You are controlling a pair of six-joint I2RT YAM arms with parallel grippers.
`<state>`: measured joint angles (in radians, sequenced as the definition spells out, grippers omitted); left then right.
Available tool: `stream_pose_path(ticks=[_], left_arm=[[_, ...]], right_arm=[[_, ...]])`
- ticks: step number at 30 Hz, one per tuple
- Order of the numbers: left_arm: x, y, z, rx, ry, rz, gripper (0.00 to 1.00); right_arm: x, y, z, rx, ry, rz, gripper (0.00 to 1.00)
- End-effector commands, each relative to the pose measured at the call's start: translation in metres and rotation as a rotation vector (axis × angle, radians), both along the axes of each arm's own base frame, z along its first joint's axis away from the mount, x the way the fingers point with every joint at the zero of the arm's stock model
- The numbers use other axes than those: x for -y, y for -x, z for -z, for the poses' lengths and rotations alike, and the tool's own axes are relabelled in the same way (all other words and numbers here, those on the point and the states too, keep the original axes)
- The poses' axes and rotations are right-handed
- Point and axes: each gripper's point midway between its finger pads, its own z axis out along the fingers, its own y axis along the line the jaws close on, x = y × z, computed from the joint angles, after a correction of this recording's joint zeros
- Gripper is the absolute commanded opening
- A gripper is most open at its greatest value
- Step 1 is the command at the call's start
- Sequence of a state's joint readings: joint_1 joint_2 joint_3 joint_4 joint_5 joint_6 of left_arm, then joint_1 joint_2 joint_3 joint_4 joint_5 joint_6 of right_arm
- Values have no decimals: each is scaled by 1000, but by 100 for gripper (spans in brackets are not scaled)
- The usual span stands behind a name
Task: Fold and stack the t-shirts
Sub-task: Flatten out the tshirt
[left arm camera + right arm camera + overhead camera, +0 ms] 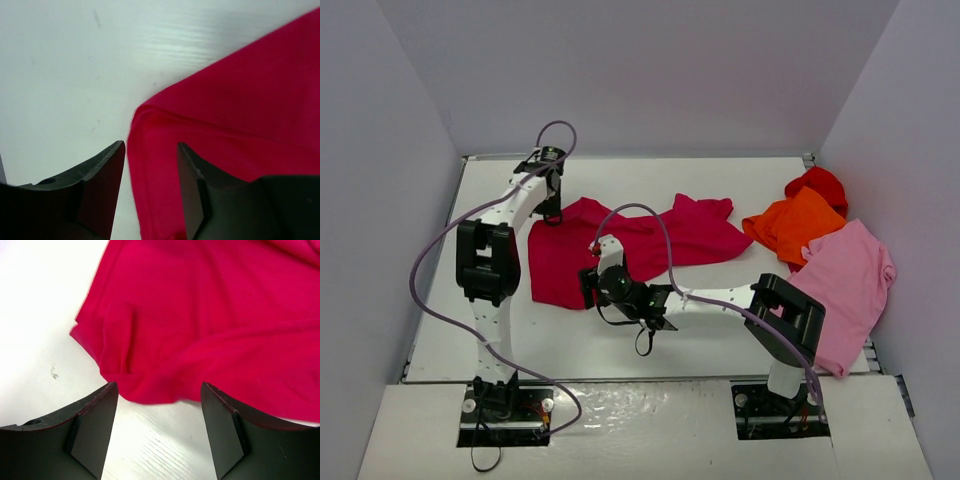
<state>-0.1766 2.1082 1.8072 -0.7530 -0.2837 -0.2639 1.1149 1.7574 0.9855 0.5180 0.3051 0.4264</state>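
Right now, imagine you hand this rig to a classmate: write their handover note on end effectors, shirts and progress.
Left end effector: open, over the far-left corner of the crimson t-shirt.
Right end effector: open at its near edge, gripping nothing.
The crimson t-shirt lies rumpled in the middle. The orange t-shirt, bright red t-shirt and light pink t-shirt lie unfolded at right.
Done: no finished fold or stack visible.
Left: fold all four, then stack.

A white table (560, 340) with a faintly grained, lightly scuffed top stood boxed in by plain pale grey walls: a back wall (640, 70), a left wall (370, 200) and a right wall (920, 150). Along the near edge lay what seemed a separate, glossier white board (650, 430). The light was soft and even.
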Motion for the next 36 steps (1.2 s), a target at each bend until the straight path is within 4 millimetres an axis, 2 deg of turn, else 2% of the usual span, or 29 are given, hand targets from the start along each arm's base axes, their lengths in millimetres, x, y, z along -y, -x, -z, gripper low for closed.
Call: stream_pose_path(ticks=[1, 4, 7, 14, 15, 16, 17, 23, 27, 32, 36], left_arm=[[53, -32, -91, 269, -32, 126, 44], [70, -47, -99, 339, 31, 152, 48], [77, -55, -95, 337, 10, 160, 50], [69, -59, -77, 300, -84, 131, 51], [69, -59, -75, 297, -89, 129, 56], [73, -61, -68, 286, -72, 145, 72], [78, -62, -63, 278, -48, 163, 83], [117, -60, -21, 200, 154, 221, 80], [132, -58, -5, 135, 219, 237, 80], [131, -57, -1, 126, 235, 211, 80], [120, -51, -7, 124, 195, 183, 77]], right_arm=[[-1, -3, -50, 38, -56, 25, 64], [10, -2, -49, 36, -9, 36, 64], [23, -4, -53, 45, 27, 60, 64], [45, -1, -35, 3, 111, 72, 64], [47, 0, -30, -10, 122, 73, 64], [50, 1, -25, -25, 136, 78, 64], [53, 1, -21, -35, 144, 83, 64], [59, -4, -6, -76, 156, 133, 64], [60, -7, 6, -104, 163, 154, 64], [62, -9, 20, -123, 200, 154, 64], [65, -11, 29, -136, 226, 156, 64]])
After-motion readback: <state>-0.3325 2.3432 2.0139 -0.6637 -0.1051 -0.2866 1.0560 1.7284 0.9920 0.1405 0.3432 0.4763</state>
